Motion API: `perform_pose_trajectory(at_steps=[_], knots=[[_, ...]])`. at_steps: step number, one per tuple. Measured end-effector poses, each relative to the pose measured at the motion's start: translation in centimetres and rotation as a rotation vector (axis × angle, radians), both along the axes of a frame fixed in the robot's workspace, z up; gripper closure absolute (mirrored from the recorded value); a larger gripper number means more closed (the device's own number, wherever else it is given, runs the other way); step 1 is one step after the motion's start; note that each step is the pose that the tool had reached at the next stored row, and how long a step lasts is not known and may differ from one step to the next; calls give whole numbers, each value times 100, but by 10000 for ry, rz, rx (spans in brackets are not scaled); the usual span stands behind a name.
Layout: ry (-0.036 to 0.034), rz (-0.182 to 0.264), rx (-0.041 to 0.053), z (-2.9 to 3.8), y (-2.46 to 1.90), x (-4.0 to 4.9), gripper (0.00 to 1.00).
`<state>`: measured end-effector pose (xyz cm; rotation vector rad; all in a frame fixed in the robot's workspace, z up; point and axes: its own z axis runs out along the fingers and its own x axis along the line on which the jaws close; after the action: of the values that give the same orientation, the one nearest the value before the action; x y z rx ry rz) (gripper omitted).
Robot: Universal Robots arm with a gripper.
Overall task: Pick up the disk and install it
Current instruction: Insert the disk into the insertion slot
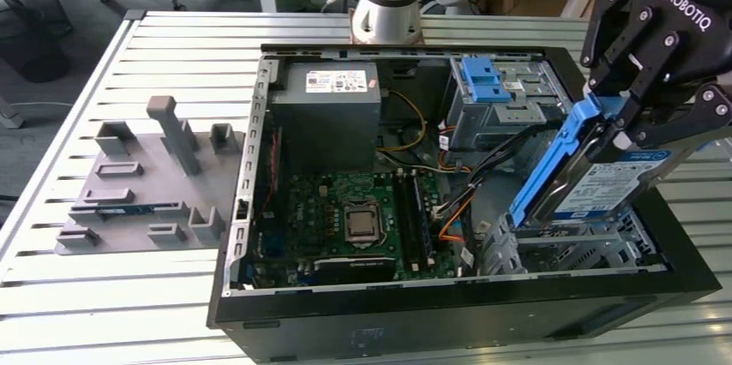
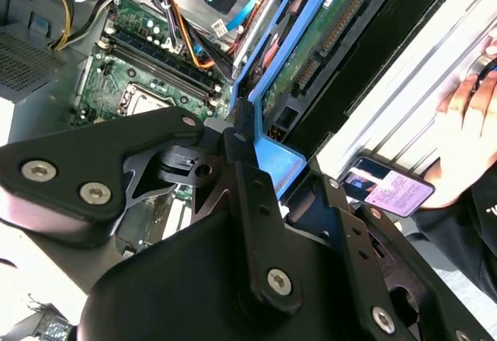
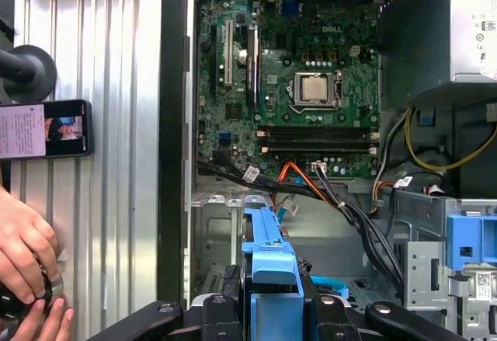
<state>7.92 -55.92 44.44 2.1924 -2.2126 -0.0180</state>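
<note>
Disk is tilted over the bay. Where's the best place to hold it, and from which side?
Take the upper end of its blue frame, from above, where the gripper clamps it. The disk stands tilted on end, lower end at the metal bay, so only the top is free.

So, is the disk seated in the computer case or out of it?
Not seated. The gripper holds the disk tilted, upper end above the case rim, lower end by the metal bay.

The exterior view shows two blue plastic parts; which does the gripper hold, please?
The frame clipped on the disk, in the gripper; the latch on the drive cage stands free.
</note>
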Motion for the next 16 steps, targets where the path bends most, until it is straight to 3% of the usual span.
perform_pose_trajectory(at_steps=[16], knots=[[0,-25,1,-63,-27,1,64]])
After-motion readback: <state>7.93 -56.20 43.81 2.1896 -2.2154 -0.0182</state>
